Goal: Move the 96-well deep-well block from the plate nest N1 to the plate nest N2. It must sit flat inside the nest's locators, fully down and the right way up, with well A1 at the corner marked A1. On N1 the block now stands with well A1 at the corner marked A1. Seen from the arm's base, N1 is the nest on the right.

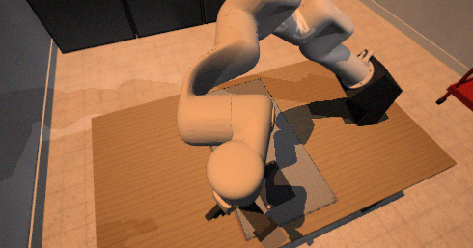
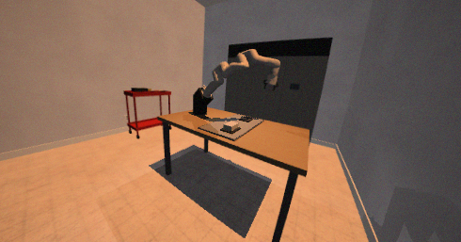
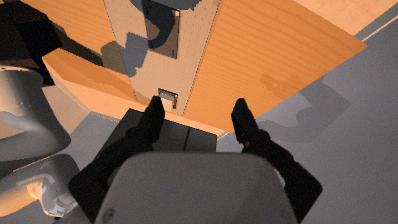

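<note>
Hand (image 3: 199, 117) hangs high above the table (image 2: 278, 144), fingers wide apart, empty; a skewed descent risks clipping the block (image 2: 230, 126).

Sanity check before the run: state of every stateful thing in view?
gripper: open wide, empty, raised well above the table.
deep-well block: resting on a nest on the grey mat, upright, untouched.
other plate nest: dark, nothing on it.
arm: arched high over the table, away from the block.
red cart: by the wall, a dark item on its top shelf.
</note>
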You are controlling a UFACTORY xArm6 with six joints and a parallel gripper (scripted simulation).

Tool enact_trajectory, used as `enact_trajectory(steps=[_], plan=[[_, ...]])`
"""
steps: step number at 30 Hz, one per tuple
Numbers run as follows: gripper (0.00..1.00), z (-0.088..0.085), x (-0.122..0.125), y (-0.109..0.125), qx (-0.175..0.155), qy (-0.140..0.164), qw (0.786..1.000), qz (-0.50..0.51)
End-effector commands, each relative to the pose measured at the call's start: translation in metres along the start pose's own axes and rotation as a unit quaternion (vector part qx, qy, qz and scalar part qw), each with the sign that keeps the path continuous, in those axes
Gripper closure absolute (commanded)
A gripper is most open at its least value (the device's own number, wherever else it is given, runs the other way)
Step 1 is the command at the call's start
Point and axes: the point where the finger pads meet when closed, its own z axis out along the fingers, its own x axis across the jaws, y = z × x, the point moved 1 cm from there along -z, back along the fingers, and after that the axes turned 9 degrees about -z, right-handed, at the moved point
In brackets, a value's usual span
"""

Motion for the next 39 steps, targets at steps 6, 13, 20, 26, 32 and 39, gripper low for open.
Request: enact_trajectory(steps=[6,13,20,26,32,39], plan=[[0.00,-0.001,0.000,0.000,0.001,0.001,1.000,0.001],[0.00,-0.001,0.000,0.000,0.001,0.001,1.000,0.001],[0.00,0.013,0.000,0.004,0.023,-0.020,0.999,0.040],[0.00,0.034,-0.001,0.008,0.034,-0.031,0.997,0.061],[0.00,0.058,-0.003,0.015,0.052,-0.052,0.992,0.099],[0.00,0.082,-0.007,0.023,0.075,-0.080,0.982,0.156]])
